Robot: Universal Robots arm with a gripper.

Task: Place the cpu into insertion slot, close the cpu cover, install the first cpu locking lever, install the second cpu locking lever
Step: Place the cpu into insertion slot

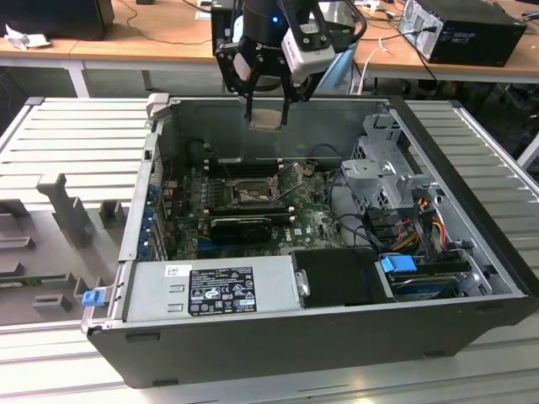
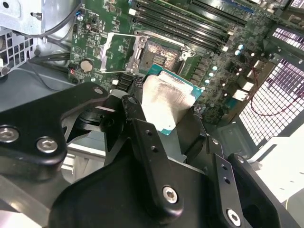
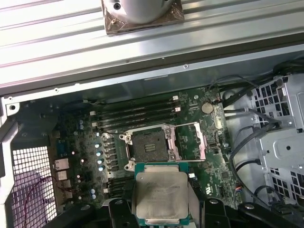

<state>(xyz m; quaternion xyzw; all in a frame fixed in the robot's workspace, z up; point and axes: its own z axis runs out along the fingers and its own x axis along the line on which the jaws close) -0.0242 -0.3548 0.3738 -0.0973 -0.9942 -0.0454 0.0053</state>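
Note:
My gripper (image 1: 266,108) hangs above the inside of the open computer case, shut on the cpu (image 1: 266,119), a flat square chip with a pale metal top. In both wrist views the cpu (image 2: 168,102) (image 3: 160,192) sits level between the black fingers (image 2: 147,137), held by two opposite edges. Below it on the green motherboard lies the insertion slot (image 3: 148,145) (image 2: 161,56) (image 1: 250,194), dark and bare inside. The cpu cover (image 3: 192,141) (image 2: 118,51) is swung open, standing up at a slant beside the slot.
Long black memory slots (image 3: 135,114) run behind the socket, and a black card (image 1: 240,225) lies in front of it. A power supply (image 1: 210,290) fills the near side, with a drive cage (image 1: 387,168) and cables on the exterior view's right. The case walls (image 1: 278,105) ring the board.

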